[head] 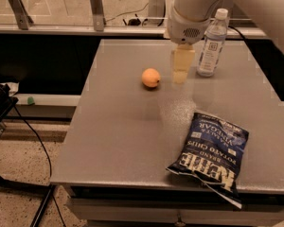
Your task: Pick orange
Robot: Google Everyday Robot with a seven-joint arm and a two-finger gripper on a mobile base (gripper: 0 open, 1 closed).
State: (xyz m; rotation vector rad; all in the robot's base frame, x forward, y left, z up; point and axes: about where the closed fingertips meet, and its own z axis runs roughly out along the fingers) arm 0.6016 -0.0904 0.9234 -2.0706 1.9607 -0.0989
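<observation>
The orange (151, 77) is a small round orange-yellow fruit lying on the grey table (123, 126), left of centre towards the back. My gripper (181, 67) hangs from the white arm just to the right of the orange, at about its level and a short gap away from it. It holds nothing that I can see.
A clear water bottle (212, 44) with a white cap stands just right of the gripper, at the back. A dark blue chip bag (212, 155) lies at the front right, reaching the table's front edge. A glass barrier runs behind the table; cables lie on the floor at left.
</observation>
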